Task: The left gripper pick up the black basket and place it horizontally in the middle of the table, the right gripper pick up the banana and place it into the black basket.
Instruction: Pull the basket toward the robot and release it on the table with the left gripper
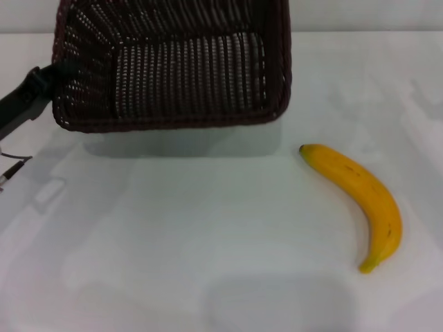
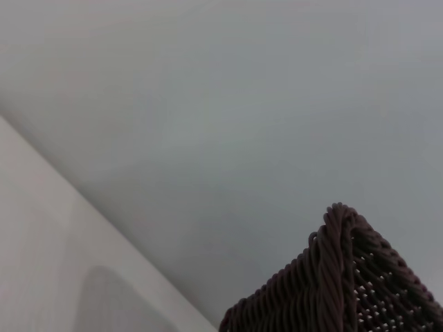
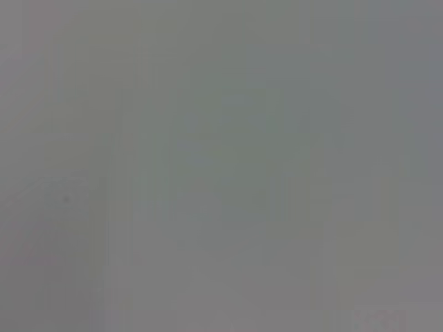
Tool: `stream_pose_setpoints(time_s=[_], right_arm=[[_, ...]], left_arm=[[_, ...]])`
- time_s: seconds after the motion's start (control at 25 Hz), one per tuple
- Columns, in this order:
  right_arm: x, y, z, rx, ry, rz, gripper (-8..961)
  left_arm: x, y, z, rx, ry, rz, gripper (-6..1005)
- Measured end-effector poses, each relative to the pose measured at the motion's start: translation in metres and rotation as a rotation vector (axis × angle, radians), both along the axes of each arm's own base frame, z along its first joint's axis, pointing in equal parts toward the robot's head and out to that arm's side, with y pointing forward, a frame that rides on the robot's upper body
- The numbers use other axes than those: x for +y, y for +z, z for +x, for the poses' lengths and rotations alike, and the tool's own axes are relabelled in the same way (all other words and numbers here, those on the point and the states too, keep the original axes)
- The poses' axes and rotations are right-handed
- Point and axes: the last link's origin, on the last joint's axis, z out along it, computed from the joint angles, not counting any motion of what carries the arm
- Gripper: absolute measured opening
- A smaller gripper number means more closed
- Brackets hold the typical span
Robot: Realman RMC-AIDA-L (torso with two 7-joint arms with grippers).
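Note:
The black basket is at the back of the table, tilted with its open side towards me and lifted, with a shadow under it. My left gripper reaches in from the left and is shut on the basket's left rim. One woven corner of the basket shows in the left wrist view. The banana lies flat on the table at the right, its greenish tip towards me, apart from the basket. My right gripper is out of view, and the right wrist view shows only a plain grey surface.
A thin cable end shows at the head view's left edge. The table's far edge runs behind the basket. Bare white tabletop lies in front of the basket and to the left of the banana.

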Motion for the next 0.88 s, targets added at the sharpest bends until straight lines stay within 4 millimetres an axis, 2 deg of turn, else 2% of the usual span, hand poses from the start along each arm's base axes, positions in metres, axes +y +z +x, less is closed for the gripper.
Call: stream_pose_setpoints(time_s=[0.28, 0.76, 0.88], right_arm=[[0.001, 0.000, 0.000, -0.015, -0.002, 0.003, 857], [-0.003, 0.000, 0.003, -0.009, -0.011, 0.009, 856], [-0.003, 0.000, 0.004, -0.009, -0.012, 0.010, 856]], left_arm=[[-0.006, -0.007, -0.002, -0.010, 0.006, -0.036, 197], [-0.011, -0.013, 0.001, -0.076, 0.014, -0.081, 251], [-0.012, -0.013, -0.001, -0.088, 0.022, -0.083, 295]])
